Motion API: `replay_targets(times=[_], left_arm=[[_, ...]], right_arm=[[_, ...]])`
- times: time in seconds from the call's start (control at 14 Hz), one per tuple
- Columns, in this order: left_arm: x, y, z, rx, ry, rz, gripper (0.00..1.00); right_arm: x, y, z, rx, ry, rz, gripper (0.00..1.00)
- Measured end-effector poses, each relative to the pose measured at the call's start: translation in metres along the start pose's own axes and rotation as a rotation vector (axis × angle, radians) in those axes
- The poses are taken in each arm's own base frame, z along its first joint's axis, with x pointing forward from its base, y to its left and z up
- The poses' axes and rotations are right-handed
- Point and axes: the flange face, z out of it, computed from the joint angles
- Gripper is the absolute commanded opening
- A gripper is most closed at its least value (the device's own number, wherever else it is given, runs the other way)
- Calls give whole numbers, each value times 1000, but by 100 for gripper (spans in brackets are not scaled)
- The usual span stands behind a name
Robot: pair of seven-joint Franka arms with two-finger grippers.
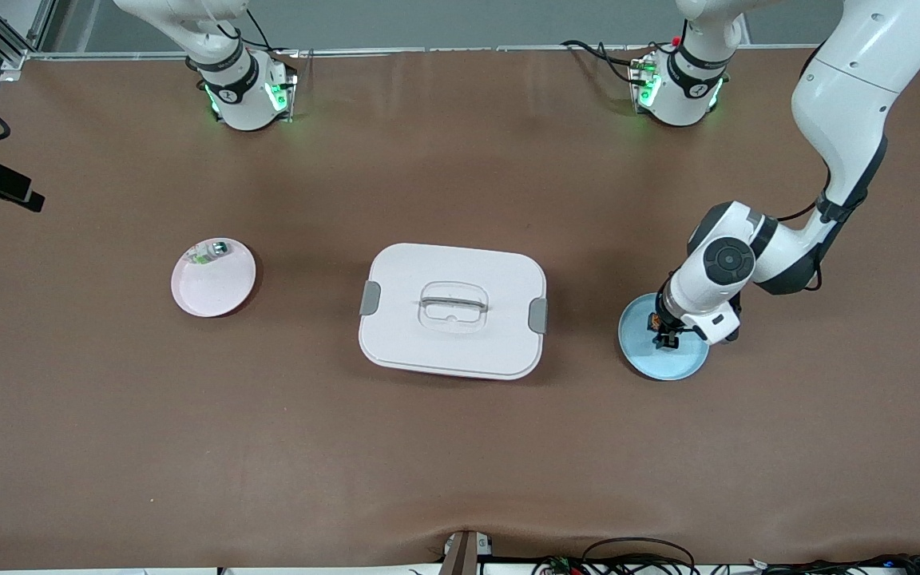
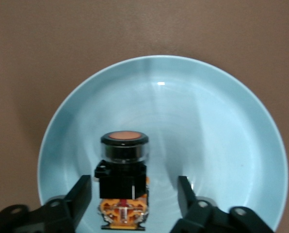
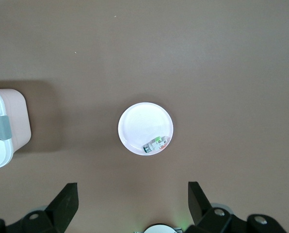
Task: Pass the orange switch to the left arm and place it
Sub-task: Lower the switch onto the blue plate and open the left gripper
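Left wrist view, left pincer (image 2: 135,194) apart astride orange switch (image 2: 123,179), right pincer (image 3: 132,201) apart.

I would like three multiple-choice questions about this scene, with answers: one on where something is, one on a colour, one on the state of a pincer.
1. Where does the orange switch lie?
A. on the box lid
B. in the blue plate
C. in the pink plate

2. What colour are the clips on the box?
A. grey
B. red
C. green

3. How does the left pincer stand?
A. shut on the switch
B. raised high over the box
C. open, fingers either side of the switch

Answers:
1. B: the left wrist view shows the switch in the blue plate.
2. A: a grey clip sits on each short side of the box.
3. C: both fingers flank the switch with gaps, low over the blue plate.
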Motion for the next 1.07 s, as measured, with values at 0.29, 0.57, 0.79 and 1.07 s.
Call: replay_targets(times=[0.29,0.57,0.79,1.07], left_arm=[[1,11,-6,-21,-4,-20,100],[10,17,-10,-33,0,-38,100],[14,28,-20,-56,-7,-62,100],[16,35,-28,-45,-92,-10,100]], right_arm=[[1,0,-3,0,24,-51,100],[0,0,-6,1,32,-56,100],[2,-1,-7,1,45,-58,100],[3,-2,-8,2,61,-60,100]])
